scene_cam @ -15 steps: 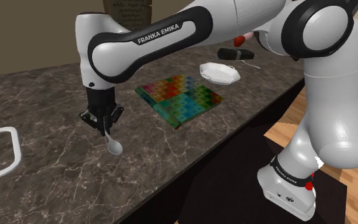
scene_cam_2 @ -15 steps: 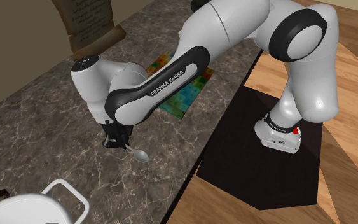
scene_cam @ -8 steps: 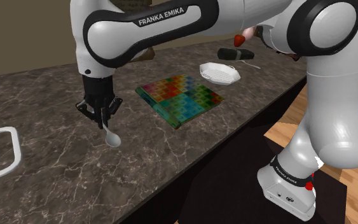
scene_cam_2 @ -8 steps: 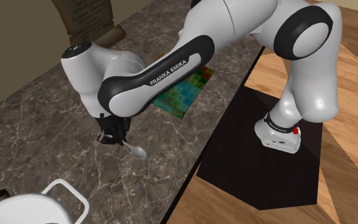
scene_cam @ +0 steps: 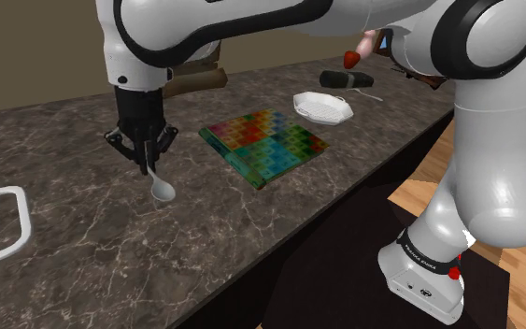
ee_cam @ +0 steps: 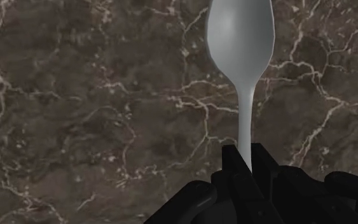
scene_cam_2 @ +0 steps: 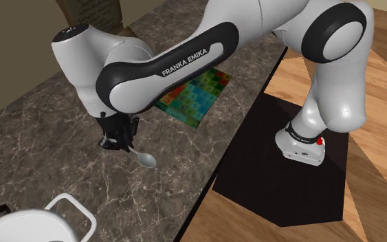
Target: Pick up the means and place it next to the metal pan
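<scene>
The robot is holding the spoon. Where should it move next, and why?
Probably it should carry the spoon sideways toward the pan, toward the shoulder view's left. The tool is shut on the spoon's handle, with the bowl hanging down over the dark counter. The pan sits some way off, so the spoon isn't beside it yet.

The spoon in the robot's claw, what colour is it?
The spoon is plain pale grey with no pattern. It shows best in the wrist view.

Shoulder and second exterior views overlook the same countertop [scene_cam: 83, 252].
</scene>
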`<action>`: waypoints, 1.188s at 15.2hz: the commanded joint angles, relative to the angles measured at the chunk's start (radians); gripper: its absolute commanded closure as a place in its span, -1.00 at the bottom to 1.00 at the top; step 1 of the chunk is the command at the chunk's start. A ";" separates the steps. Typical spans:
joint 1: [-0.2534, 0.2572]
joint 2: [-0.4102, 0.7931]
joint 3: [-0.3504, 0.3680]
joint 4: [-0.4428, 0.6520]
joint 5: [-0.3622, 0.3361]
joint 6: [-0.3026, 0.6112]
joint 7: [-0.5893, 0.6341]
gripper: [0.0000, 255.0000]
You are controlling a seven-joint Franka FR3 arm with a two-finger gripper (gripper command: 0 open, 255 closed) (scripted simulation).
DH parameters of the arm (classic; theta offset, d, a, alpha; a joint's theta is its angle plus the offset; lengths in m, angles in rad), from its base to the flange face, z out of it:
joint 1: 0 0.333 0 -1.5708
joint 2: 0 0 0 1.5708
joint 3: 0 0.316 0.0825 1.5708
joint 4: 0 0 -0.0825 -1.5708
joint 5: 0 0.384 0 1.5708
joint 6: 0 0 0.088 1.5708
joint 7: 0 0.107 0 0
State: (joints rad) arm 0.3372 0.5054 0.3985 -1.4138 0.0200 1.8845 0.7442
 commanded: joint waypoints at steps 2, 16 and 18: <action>0.002 -0.005 0.002 0.032 0.001 -0.037 0.004 1.00; -0.227 -0.441 -0.041 -0.527 0.174 0.062 -0.293 1.00; -0.251 -0.496 -0.060 -0.588 0.192 0.063 -0.344 1.00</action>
State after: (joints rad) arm 0.1000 0.0477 0.3476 -1.9531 0.1980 1.9399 0.4316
